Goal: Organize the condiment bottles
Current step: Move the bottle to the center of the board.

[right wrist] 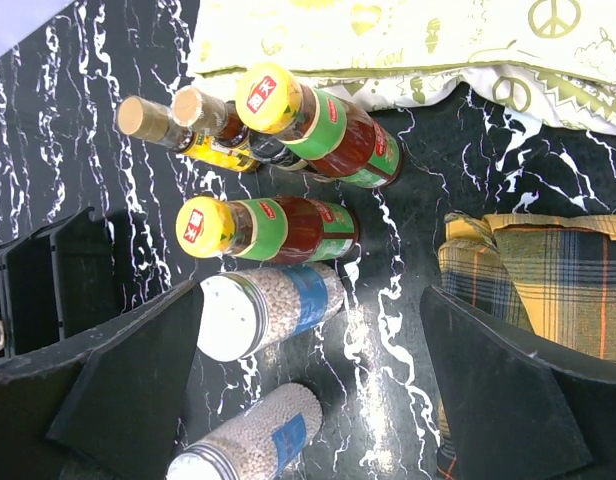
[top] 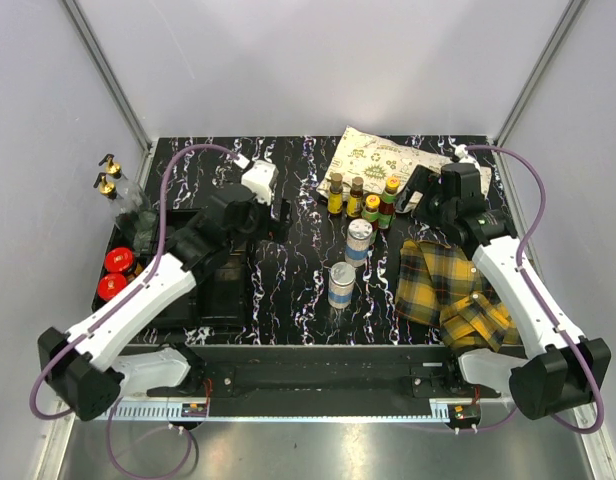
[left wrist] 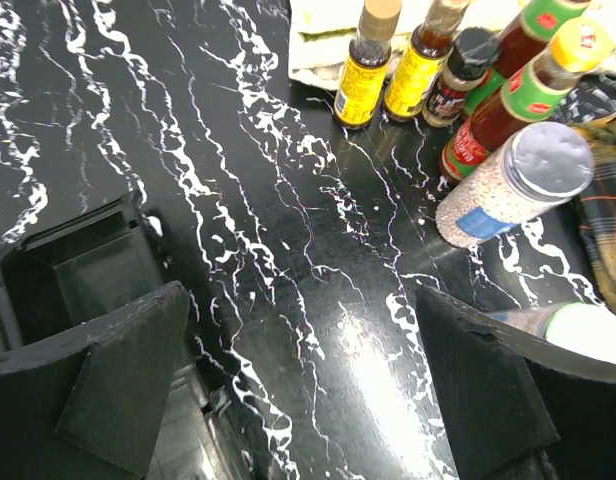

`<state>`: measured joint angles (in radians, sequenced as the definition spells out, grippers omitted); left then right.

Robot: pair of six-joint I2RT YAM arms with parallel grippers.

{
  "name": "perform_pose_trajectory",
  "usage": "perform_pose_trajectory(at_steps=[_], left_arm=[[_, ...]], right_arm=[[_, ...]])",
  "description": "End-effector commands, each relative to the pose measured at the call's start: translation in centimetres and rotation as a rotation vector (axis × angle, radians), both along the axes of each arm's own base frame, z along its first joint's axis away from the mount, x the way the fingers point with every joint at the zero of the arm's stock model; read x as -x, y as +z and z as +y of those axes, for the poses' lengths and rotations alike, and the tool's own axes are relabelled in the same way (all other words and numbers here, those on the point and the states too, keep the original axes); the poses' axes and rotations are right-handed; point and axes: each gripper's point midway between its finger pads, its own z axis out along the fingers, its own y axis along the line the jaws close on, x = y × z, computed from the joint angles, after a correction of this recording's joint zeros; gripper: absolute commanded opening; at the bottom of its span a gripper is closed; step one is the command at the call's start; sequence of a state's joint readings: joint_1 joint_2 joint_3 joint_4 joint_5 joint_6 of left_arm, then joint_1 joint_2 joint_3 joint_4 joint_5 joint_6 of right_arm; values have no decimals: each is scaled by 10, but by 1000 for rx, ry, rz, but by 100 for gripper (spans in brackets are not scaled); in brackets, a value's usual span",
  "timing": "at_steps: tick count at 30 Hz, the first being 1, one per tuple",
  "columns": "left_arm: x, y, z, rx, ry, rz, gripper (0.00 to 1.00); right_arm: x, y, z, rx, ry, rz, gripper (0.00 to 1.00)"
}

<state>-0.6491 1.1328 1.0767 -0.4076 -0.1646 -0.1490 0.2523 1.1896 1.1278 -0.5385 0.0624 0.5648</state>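
Observation:
Several sauce bottles point(top: 363, 200) with yellow and green labels stand in a cluster at the back centre, with two silver-lidded shakers point(top: 359, 240) point(top: 341, 283) in front of them. Two red-lidded jars point(top: 115, 272) and two gold-capped clear bottles point(top: 109, 178) sit at the black tray point(top: 203, 300) on the left. My left gripper point(top: 275, 215) point(left wrist: 313, 400) is open and empty over bare table between the tray and the cluster. My right gripper point(top: 416, 197) point(right wrist: 318, 400) is open and empty, just right of the shakers point(right wrist: 268, 310) and the green-labelled bottles point(right wrist: 278, 228).
A yellow plaid cloth point(top: 453, 285) point(right wrist: 548, 270) lies at the right. A white printed cloth point(top: 388, 160) point(right wrist: 388, 40) lies behind the bottles. The tray's empty compartments point(left wrist: 68, 270) are beside my left finger. Grey walls enclose the table.

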Motion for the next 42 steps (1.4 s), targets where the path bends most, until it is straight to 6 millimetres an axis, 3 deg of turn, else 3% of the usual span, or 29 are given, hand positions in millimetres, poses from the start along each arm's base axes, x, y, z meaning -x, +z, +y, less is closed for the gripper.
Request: perform_pose_trajectory(at_steps=[1,4,5,7,8,9,11,15,21,25,26,27,29,32,42], left_arm=[[-26,24,-27,50,-52,-86,99],[-41,17,-40,36,-64,-79,99],[-47,6,-45,18,-71,-58,99],[-55,8,-53,15,-85,-62,99],[-59,-3,-60,2,-108,-36,99],[-64,3,-65,8,-117,-44,99],[-70,-4,-71,8,-132,-26,99],[-79,-3,-78,52,-160,-9,99],[-86,-1,-76,71,-190,-9,99],[-87,2,-68,68,-192,-11,99],[-87,2,-65,68,-189,-9,99],[-86,0,-63,66,-186,-1,99],[-84,-1,-60,69,-185,2,99],[-80,-2,-60,75,-190,11,99],[-68,-16,-56,87,-191,51,99]], right_arm=[[-17,15,4,-3,12,-45,99],[-26,9,9,-7,27,-25,99],[-30,8,10,13,42,-26,99],[-41,11,9,41,48,-32,99],[-44,12,9,65,57,-39,99],[-52,15,7,77,51,-47,99],[-61,15,8,117,76,-55,99],[-87,16,16,159,128,-64,95],[-103,19,41,135,259,-71,91],[-97,8,65,163,335,-32,89],[-97,14,71,179,347,-37,89],[-94,1,71,218,345,12,89],[-89,-3,84,247,381,31,89],[-81,-20,83,300,364,105,87],[-50,-42,72,378,344,203,73]])
